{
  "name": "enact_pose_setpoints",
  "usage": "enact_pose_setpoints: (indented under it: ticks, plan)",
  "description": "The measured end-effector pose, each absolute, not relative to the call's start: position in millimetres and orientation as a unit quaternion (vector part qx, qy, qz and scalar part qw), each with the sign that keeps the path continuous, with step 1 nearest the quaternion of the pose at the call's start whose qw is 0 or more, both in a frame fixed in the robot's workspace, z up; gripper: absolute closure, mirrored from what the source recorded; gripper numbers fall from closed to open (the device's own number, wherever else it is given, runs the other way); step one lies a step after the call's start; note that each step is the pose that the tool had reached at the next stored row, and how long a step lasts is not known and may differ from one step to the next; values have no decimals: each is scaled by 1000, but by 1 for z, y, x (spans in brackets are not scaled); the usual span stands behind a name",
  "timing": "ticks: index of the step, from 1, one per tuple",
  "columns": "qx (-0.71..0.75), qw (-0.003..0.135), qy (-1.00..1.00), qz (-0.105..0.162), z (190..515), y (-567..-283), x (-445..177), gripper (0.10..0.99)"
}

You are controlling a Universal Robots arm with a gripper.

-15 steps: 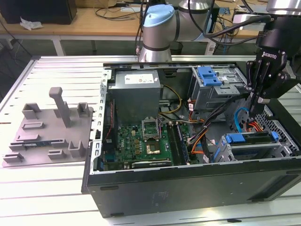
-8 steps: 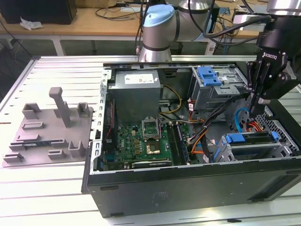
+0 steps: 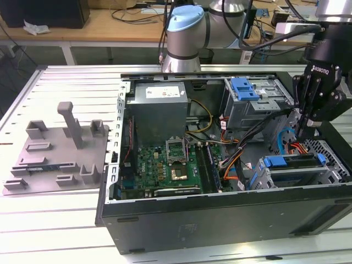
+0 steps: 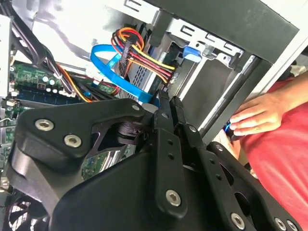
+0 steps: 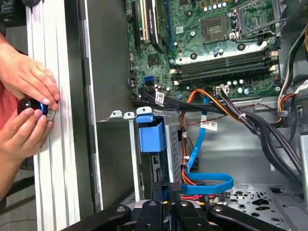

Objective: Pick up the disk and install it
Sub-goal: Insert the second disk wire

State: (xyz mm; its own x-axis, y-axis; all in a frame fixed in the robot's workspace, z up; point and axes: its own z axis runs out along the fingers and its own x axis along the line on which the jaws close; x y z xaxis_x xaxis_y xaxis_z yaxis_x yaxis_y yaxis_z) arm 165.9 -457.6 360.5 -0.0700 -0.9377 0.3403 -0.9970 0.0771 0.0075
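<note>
The gripper (image 3: pixel 309 122) hangs inside the open computer case (image 3: pixel 220 220), fingers nearly together and pinching something thin, just above the disk (image 3: pixel 291 161), which already sits in its lower drive cage (image 3: pixel 291 177) by the case's front corner, its blue bracket flush, apparently seated. A person's hands (image 5: pixel 26 103) rest at the table (image 5: pixel 50 159) edge.

case (image 3: pixel 165 231): matt dark metal | gripper (image 4: pixel 168 103): matt black metal | flat cable (image 5: pixel 207 182): glossy blue plastic | table (image 3: pixel 66 82): ribbed pale metal | fixture (image 3: pixel 60 148): matt grey plastic
</note>
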Motion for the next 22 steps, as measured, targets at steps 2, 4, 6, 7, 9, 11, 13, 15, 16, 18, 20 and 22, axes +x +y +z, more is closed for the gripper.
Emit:
enact_pose_setpoints:
  ticks: [2, 4, 6, 7, 9, 11, 13, 15, 16, 18, 20, 22]
  plan:
    - [670, 120, -724, 113, 360, -462, 165, 925]
    - [671, 117, -724, 109, 360, -470, 165, 925]
    - [671, 114, -725, 106, 360, -474, 165, 925]
    - [671, 112, -725, 104, 360, -475, 165, 925]
    - [672, 108, -726, 100, 360, -478, 165, 925]
    - [673, 102, -727, 94, 360, -481, 164, 925]
    - [674, 96, -728, 88, 360, -484, 164, 925]
    - [674, 91, -728, 82, 360, -486, 163, 925]
    - [675, 87, -729, 78, 360, -488, 163, 925]
    - [676, 80, -729, 71, 359, -492, 162, 925]
    - [676, 76, -730, 66, 359, -495, 161, 925]
    - [677, 71, -730, 61, 359, -497, 160, 925]
